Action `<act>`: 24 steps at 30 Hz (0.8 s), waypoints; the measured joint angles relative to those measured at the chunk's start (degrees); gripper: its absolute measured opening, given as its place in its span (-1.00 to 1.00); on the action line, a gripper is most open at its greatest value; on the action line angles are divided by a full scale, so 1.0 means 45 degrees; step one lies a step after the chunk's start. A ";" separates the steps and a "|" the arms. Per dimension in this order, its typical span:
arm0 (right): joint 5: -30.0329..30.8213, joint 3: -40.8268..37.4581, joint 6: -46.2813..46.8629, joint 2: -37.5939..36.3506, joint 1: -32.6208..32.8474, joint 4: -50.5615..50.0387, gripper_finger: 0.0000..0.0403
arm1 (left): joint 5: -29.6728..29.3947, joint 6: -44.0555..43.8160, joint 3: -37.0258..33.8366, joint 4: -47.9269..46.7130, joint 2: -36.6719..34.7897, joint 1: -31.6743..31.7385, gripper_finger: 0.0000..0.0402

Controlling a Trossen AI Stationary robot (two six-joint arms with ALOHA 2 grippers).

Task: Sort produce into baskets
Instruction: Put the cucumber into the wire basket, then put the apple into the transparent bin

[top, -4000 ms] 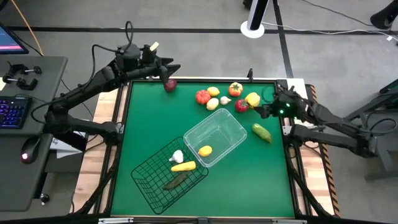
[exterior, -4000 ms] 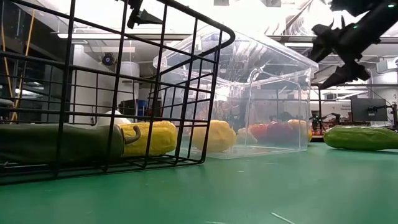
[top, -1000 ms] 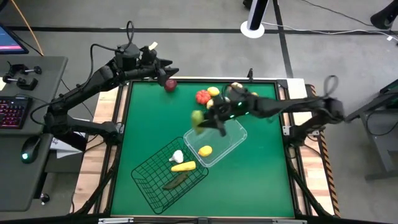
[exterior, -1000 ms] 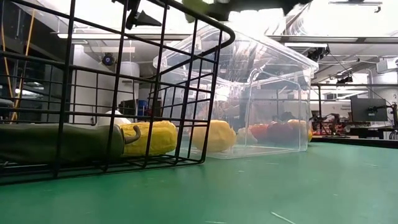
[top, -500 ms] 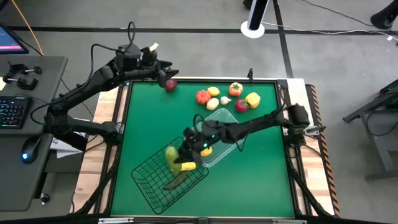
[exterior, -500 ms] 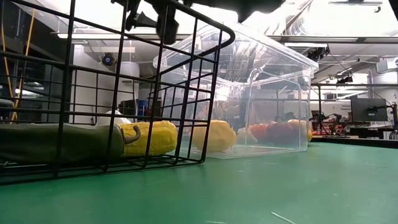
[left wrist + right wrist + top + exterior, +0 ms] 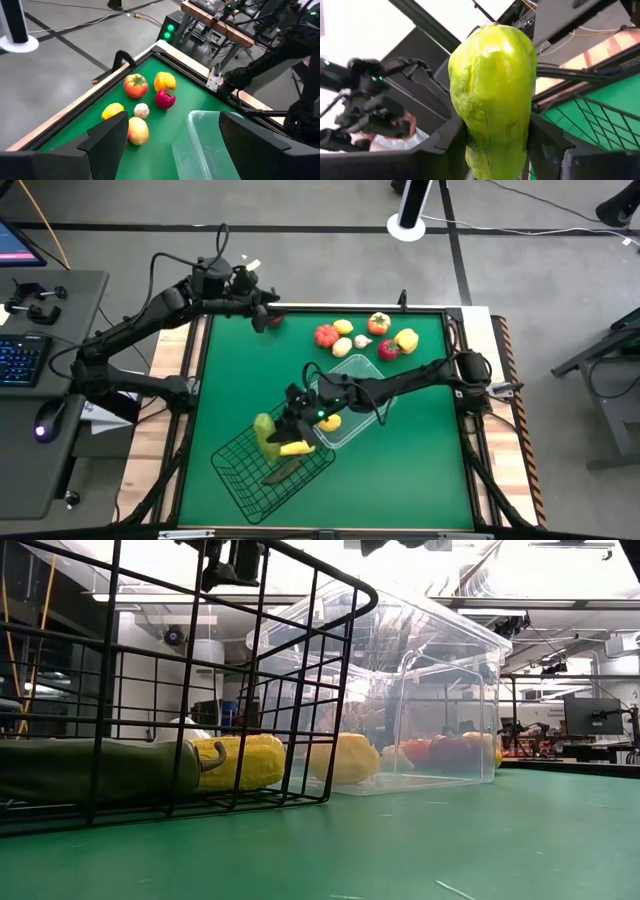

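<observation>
The right gripper (image 7: 272, 432) reaches to the lower middle of the high view and holds a green gourd (image 7: 264, 431) above the wire basket (image 7: 243, 475). In the right wrist view the gourd (image 7: 492, 90) stands lengthwise between the two dark fingers, pinched at its lower half so that it hangs clear of the mesh (a sensible hold for lowering it in). The fingers are clamped on it; judged from this, the drop has not yet happened.

The wire basket already holds a yellow corn cob (image 7: 296, 448), a dark cucumber (image 7: 284, 471) and a white garlic bulb (image 7: 286, 430), so vegetables seem to go there. The clear tub (image 7: 372, 386), touching the basket's upper right corner, holds a lemon (image 7: 330, 421), which suggests fruit goes there.

The left gripper (image 7: 270, 309) waits at the upper left of the mat over a dark red fruit (image 7: 272, 319), its fingers spread and holding nothing.

The unsorted produce lies in a cluster at the upper middle of the frame: a red tomato (image 7: 326, 335), an orange tomato (image 7: 378, 324), a yellow pepper (image 7: 406, 340) and a red pepper (image 7: 388, 350), among others.

No brand, label or writing is legible in any view.
</observation>
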 joint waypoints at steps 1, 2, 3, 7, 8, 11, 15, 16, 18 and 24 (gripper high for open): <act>-0.0125 0.0002 0.0086 -0.0007 -0.0015 -0.0042 -0.21 | 0.0000 -0.0004 0.0000 -0.0005 0.0000 -0.0031 0.48; -0.0284 0.0002 0.0164 -0.0012 -0.0050 -0.0202 -0.20 | 0.0005 -0.0009 0.0000 -0.0011 -0.0023 -0.0035 0.48; -0.0404 0.0002 0.0256 -0.0012 -0.0065 -0.0510 -0.18 | 0.0004 -0.0088 0.0000 -0.0011 -0.0042 -0.0035 0.48; -0.0805 -0.0003 -0.0276 -0.0012 -0.0062 -0.2166 0.07 | -0.0010 -0.0596 0.0000 0.0015 -0.0065 -0.0030 0.48; -0.0821 -0.0003 -0.0492 -0.0012 -0.0089 -0.2482 0.17 | -0.0019 -0.0737 0.0000 0.0024 -0.0063 -0.0030 0.48; -0.1119 -0.0008 -0.1372 -0.0059 -0.0294 -0.3119 0.51 | -0.0043 -0.1065 0.0000 0.0252 -0.0063 -0.0030 0.48; -0.2033 -0.0008 -0.2156 -0.0430 -0.1089 -0.4344 0.89 | -0.0374 -0.1660 0.0000 0.0623 -0.0063 -0.0030 0.48; -0.2582 -0.0009 -0.2429 -0.0586 -0.1349 -0.4621 0.94 | -0.0435 -0.1808 0.0000 0.0759 -0.0063 -0.0030 0.48; -0.3715 -0.0017 -0.3079 -0.0922 -0.1881 -0.5241 0.95 | -0.0590 -0.2016 0.0000 0.0979 -0.0063 -0.0032 0.48; -0.4052 -0.0022 -0.6164 -0.2870 -0.3550 -0.8209 0.89 | -0.1746 -0.2348 0.0000 0.0962 -0.0063 -0.0274 0.48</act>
